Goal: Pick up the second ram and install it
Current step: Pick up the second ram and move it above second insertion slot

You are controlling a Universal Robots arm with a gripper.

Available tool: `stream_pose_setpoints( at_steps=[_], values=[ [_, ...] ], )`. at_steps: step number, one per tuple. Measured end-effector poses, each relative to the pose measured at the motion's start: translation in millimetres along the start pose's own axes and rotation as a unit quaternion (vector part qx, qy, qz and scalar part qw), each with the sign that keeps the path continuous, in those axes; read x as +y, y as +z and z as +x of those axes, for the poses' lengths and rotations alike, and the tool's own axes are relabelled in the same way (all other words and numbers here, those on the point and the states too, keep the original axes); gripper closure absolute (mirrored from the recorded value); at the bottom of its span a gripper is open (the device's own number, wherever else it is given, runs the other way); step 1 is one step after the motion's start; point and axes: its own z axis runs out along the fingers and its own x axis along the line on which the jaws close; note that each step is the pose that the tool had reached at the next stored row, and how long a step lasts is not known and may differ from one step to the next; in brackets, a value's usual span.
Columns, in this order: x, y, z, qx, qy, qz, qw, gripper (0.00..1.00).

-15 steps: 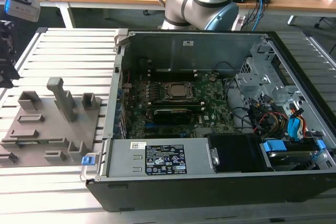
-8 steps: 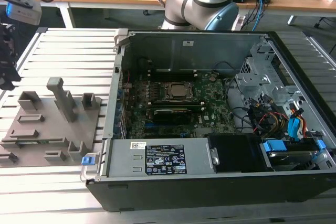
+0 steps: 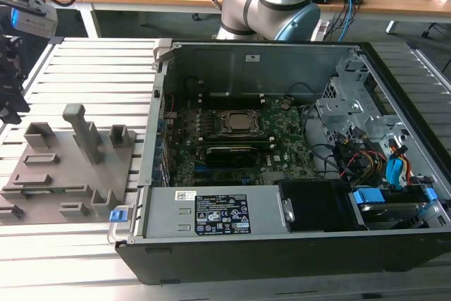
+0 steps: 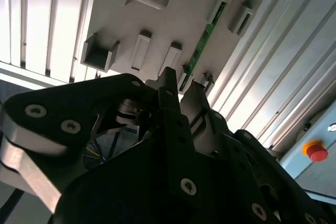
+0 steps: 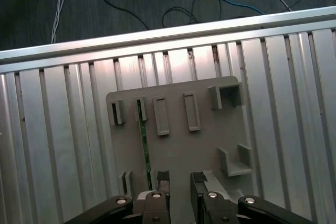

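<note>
The second ram [image 5: 143, 140] stands on edge in a slot of the grey fixture block [image 5: 210, 140]. It shows as a thin green strip, seen again in the second wrist view [image 4: 202, 45].

In the exterior view, starting from that view's left, the end effector [image 3: 8, 75] hangs at the picture's edge over the ribbed metal worktop [image 3: 106, 68]. Next comes the fixture block [image 3: 63, 167], and at the exterior view's right the open computer case [image 3: 282, 262] with the motherboard [image 3: 282, 153] inside.

In the first wrist view the end effector [image 5: 181, 178] is released. Its two fingers [image 5: 163, 178] stand apart with a clear gap and grasp nothing. The ram's near end lies just beside one finger, outside the gap.
</note>
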Motion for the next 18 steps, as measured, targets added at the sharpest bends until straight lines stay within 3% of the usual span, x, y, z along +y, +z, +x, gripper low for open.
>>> stream_pose_setpoints(
  at_steps=[18],
  values=[
    [-0.7, 16.9, 0.1, 0.0, 0.0, 0.0, 1.0, 0.7]
  ],
)
